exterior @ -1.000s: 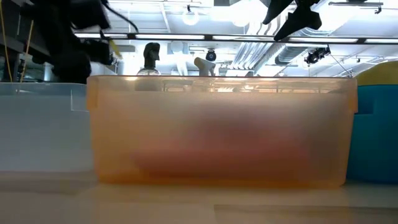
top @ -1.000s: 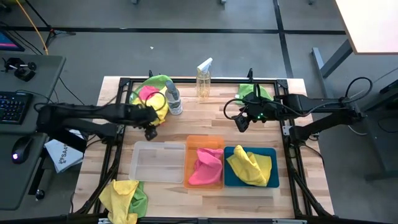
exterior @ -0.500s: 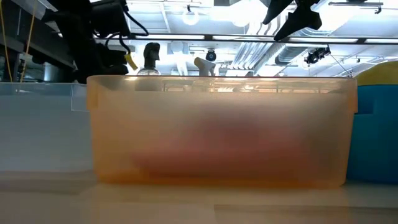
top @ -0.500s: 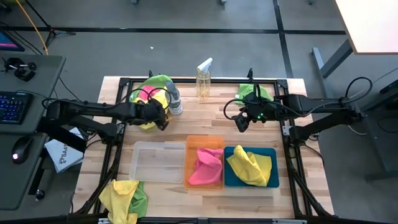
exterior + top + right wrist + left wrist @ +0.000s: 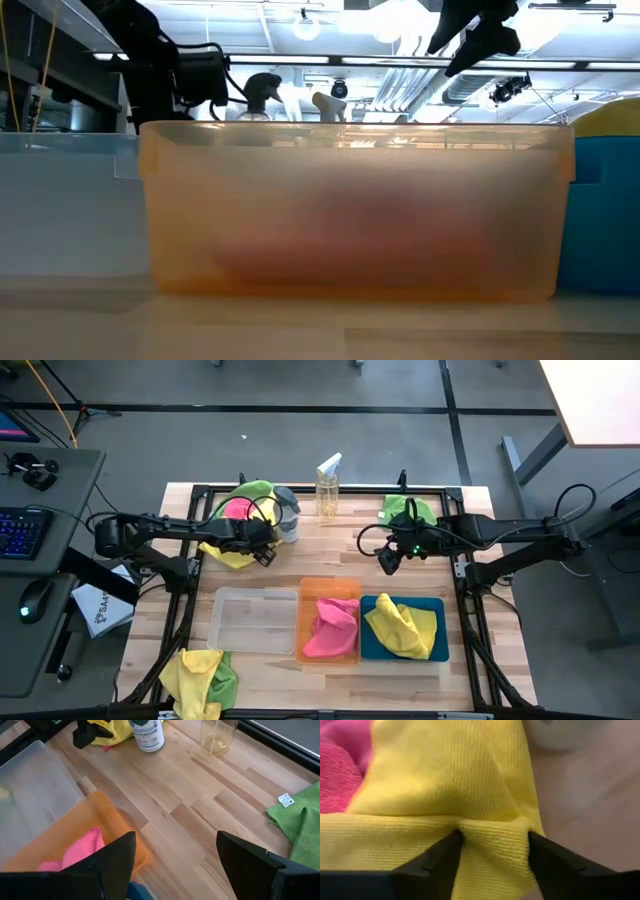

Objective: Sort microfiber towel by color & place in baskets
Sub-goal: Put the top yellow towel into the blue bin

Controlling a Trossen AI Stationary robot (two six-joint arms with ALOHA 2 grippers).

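The left pincer (image 5: 262,552) is pressed down on the edge of a yellow towel (image 5: 445,790) in the mixed pile (image 5: 240,520) at the far left of the bench (image 5: 330,555). Its fingers stand wide on either side of a raised fold, with nothing gripped yet. A pink towel (image 5: 342,765) lies touching the yellow one, and a white bottle (image 5: 283,520) stands just beside the pile.

The right pincer (image 5: 388,560) hangs wide and empty above the bench, near a green towel (image 5: 410,510).

Three baskets sit in a row at the near edge: the clear basket (image 5: 225,630) looks empty, the orange basket (image 5: 312,590) holds a pink towel, the blue basket (image 5: 435,650) a yellow one.

Risks: the fold may be too thin and slip out on closing; the pink towel could drag along; lifting might knock the bottle, though its clearance is hard to judge.
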